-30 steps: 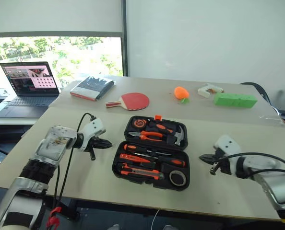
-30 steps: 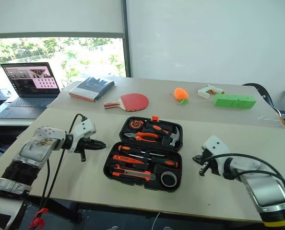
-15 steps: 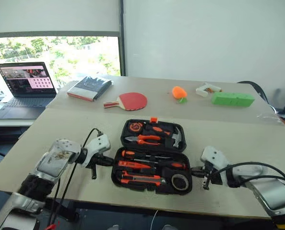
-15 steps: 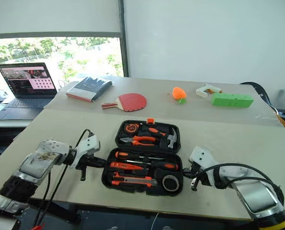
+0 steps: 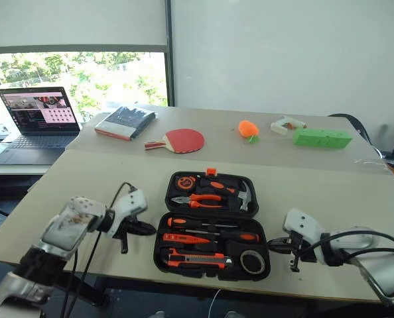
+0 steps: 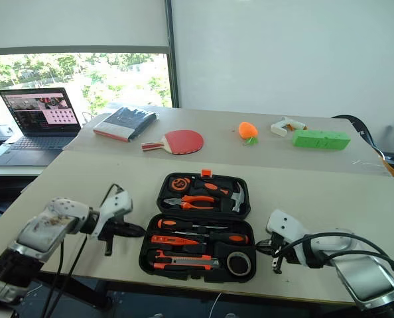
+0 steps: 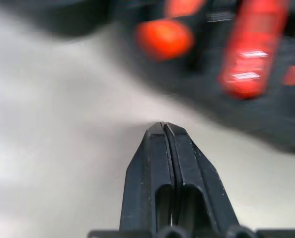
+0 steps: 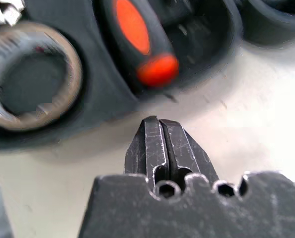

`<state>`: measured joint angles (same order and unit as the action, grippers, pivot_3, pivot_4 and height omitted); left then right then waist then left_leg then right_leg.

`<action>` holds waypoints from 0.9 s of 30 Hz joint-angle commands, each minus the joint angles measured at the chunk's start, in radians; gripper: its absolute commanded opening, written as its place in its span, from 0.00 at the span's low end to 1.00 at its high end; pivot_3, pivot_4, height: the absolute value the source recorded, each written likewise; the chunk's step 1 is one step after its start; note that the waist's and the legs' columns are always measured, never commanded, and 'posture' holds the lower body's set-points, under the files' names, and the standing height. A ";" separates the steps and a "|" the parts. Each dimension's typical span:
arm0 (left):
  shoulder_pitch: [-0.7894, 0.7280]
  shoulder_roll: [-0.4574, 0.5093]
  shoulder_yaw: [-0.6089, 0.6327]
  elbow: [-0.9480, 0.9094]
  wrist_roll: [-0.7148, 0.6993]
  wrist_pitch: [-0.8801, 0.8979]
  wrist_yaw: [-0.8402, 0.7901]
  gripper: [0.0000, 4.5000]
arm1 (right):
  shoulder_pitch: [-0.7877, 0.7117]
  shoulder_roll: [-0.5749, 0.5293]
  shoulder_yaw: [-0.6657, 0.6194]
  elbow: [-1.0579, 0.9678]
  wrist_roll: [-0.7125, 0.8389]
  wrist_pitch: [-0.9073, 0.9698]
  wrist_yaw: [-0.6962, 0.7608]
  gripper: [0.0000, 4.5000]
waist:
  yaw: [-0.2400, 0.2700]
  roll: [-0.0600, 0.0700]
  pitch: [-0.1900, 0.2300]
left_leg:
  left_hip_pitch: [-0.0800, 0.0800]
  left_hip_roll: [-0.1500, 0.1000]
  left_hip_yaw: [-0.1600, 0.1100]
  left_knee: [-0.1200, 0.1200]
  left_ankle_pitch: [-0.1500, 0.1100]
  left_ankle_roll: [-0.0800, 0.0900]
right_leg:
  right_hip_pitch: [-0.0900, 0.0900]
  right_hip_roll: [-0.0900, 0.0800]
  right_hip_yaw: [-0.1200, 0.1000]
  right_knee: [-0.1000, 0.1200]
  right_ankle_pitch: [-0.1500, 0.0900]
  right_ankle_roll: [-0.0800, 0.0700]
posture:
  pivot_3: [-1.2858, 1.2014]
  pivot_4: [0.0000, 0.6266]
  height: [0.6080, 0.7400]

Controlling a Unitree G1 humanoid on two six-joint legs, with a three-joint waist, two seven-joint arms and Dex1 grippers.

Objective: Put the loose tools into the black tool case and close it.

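Note:
The black tool case [image 5: 211, 212] lies open on the near table. Its near half holds two orange-and-black screwdrivers [image 5: 213, 225], a utility knife [image 5: 194, 260] and a tape roll [image 5: 253, 262]. Pliers and a hammer sit in the far half. My left gripper [image 5: 148, 230] is shut and empty, low over the table just left of the case's near half; the left wrist view shows its tips [image 7: 163, 126] pressed together. My right gripper [image 5: 275, 245] is shut and empty, just right of the case's near right corner, pointing at the tape roll [image 8: 33, 74] and a screwdriver handle [image 8: 142, 44].
On the far table lie a dark book [image 5: 125, 122], a red paddle [image 5: 181, 140], an orange object [image 5: 249, 128], a white glue gun [image 5: 285, 124] and a green block [image 5: 322, 138]. A laptop [image 5: 34, 126] stands far left. The table's front edge runs close below the case.
Both arms have drawn back toward me and sunk lower, ending beside the case's near half on either side. The case and its tools have slid toward me.

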<state>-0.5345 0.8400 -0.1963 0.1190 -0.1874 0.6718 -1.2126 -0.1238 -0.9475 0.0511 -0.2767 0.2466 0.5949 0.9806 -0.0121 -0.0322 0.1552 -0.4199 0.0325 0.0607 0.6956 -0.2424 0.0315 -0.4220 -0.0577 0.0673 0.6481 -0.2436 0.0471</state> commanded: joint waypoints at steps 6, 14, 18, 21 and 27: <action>-0.294 -0.081 0.095 0.229 -0.087 0.413 0.096 0.54 | -0.303 0.088 -0.110 0.185 0.136 0.260 -0.054 0.70 | -0.002 -0.001 0.001 | -0.001 0.000 0.000 0.000 0.000 0.000 | -0.001 0.001 0.000 0.001 0.000 0.000 | 0.52 0.24 0.97; -0.388 -0.188 0.084 0.280 -0.107 0.503 0.189 0.54 | -0.523 0.221 -0.089 0.377 0.165 0.465 -0.163 0.70 | 0.000 -0.001 0.001 | -0.005 -0.001 -0.003 -0.001 0.000 0.000 | -0.004 -0.001 0.000 0.000 0.000 0.000 | 0.52 0.24 0.97; -0.396 -0.207 0.068 0.293 -0.121 0.506 0.190 0.54 | -0.558 0.251 -0.070 0.420 0.160 0.485 -0.183 0.70 | -0.001 -0.001 0.001 | -0.006 -0.001 -0.002 -0.001 0.000 0.000 | -0.005 -0.001 0.000 0.000 0.000 0.000 | 0.52 0.24 0.97; -0.397 -0.212 0.060 0.290 -0.123 0.494 0.192 0.54 | -0.568 0.256 -0.065 0.425 0.160 0.493 -0.191 0.70 | -0.001 -0.001 0.001 | -0.006 -0.001 -0.002 -0.001 0.000 0.000 | -0.005 -0.001 0.000 0.000 0.000 0.000 | 0.52 0.24 0.97; -0.396 -0.210 0.035 0.291 -0.114 0.476 0.188 0.54 | -0.562 0.256 -0.051 0.408 0.166 0.504 -0.188 0.70 | -0.002 -0.001 0.001 | -0.005 -0.001 -0.003 -0.001 0.000 0.000 | -0.005 -0.001 0.000 0.000 0.000 0.000 | 0.52 0.24 0.97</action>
<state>-0.9001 0.6232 -0.1564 0.4115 -0.3022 1.1653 -1.0176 -0.6633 -0.6855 0.0072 0.1609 0.4051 1.0941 0.7918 -0.0139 -0.0331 0.1558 -0.4252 0.0316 0.0581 0.6944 -0.2426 0.0315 -0.4265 -0.0587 0.0669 0.6484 -0.2433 0.0473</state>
